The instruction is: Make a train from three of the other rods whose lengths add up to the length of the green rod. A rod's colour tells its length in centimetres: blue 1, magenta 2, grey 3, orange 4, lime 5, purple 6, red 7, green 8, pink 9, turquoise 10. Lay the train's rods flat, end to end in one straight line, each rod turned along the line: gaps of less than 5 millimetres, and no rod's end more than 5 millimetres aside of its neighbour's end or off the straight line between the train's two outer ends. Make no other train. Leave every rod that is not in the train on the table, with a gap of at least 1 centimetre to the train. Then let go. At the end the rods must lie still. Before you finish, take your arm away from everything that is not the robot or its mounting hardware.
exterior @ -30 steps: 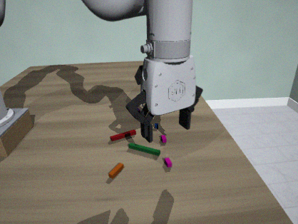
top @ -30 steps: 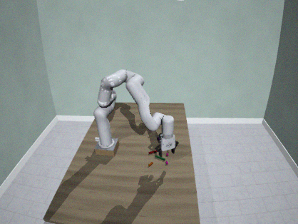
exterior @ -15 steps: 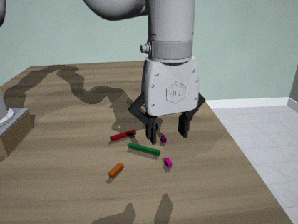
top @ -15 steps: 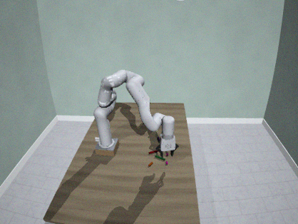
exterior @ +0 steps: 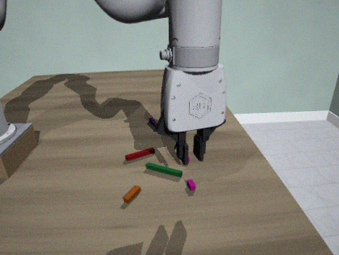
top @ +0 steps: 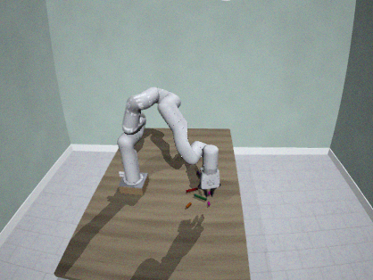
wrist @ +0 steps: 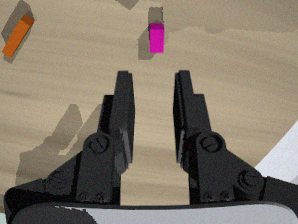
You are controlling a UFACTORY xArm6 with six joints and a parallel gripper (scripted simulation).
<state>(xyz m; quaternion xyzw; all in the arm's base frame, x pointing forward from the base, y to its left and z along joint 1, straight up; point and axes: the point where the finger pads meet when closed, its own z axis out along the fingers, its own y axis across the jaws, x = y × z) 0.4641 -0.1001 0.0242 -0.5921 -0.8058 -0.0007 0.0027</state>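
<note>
One worktop (top: 156, 232) (exterior: 73, 219) (wrist: 50, 80) is carrying the rods. Its pincer (top: 209, 194) (exterior: 191, 157) (wrist: 153, 90) is pointing down, partly open, gripping nothing. In the exterior view, the green rod (top: 200, 197) (exterior: 164, 170) is lying lengthwise left-to-right, right end nearer; the red rod (top: 191, 190) (exterior: 139, 154), behind, and orange rod (top: 188, 205) (exterior: 131, 194) (wrist: 18, 36), in front, are slanting oppositely.

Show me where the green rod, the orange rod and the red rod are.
Green rod (top: 200, 197) (exterior: 164, 170): top and exterior views, middle of its length.
Orange rod (top: 188, 205) (exterior: 132, 194) (wrist: 18, 37): all three views, mid-body.
Red rod (top: 191, 190) (exterior: 139, 154): top and exterior views, mid-length.
</note>
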